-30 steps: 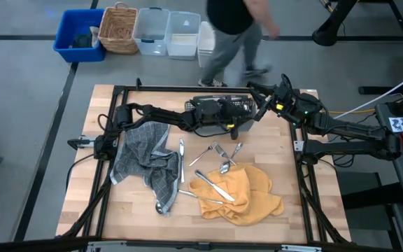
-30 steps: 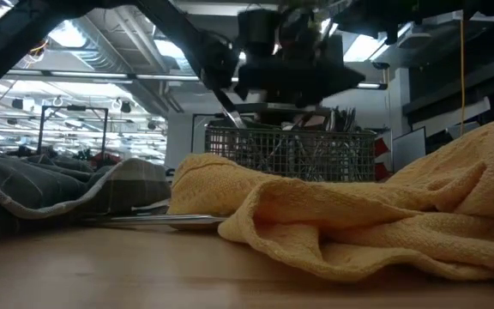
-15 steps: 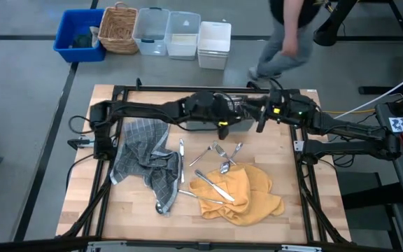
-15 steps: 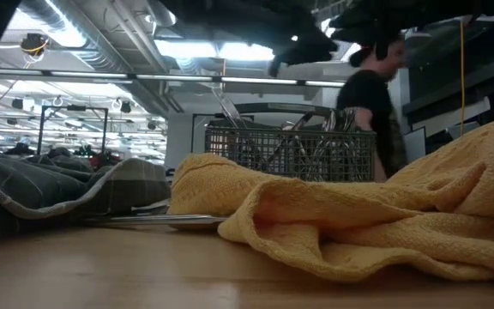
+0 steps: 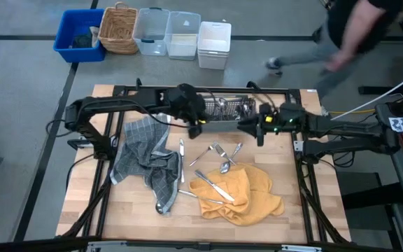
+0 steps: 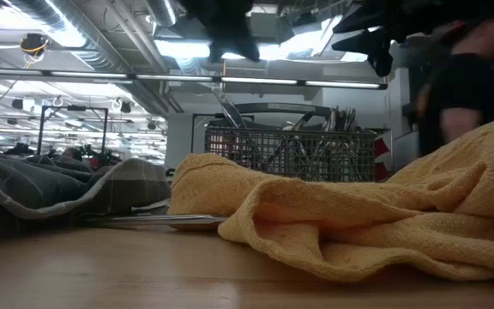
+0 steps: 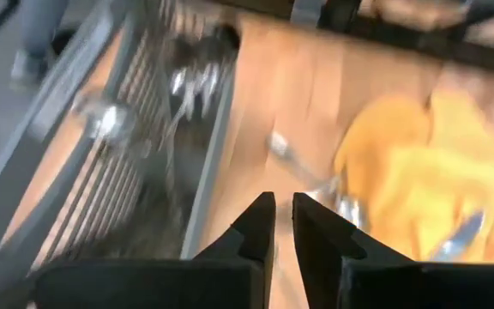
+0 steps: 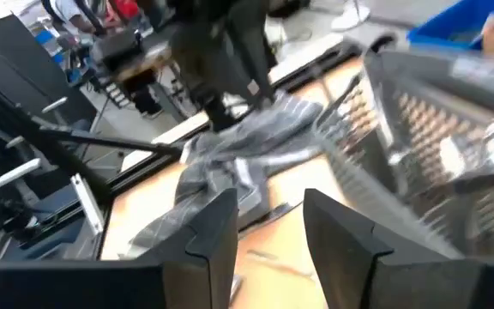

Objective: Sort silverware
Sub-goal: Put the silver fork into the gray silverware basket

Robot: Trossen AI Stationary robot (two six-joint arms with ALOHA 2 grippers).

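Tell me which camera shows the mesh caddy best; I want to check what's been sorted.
The high view: the mesh caddy is seen from above, silverware inside. The low view shows its side wall with handles sticking up. Both wrist views show it blurred.

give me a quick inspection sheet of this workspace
surface: wooden table, black frame around it
job's things: loose silverware mid-table, some lying on the yellow towel; more standing in the mesh caddy at the far edge
clutter: grey checked towel at left
hands: left hand by the caddy, fingers nearly closed, nothing held; right hand open, empty
cables: yellow cable at right
surroundings: bins and a basket on the floor, a person walking past
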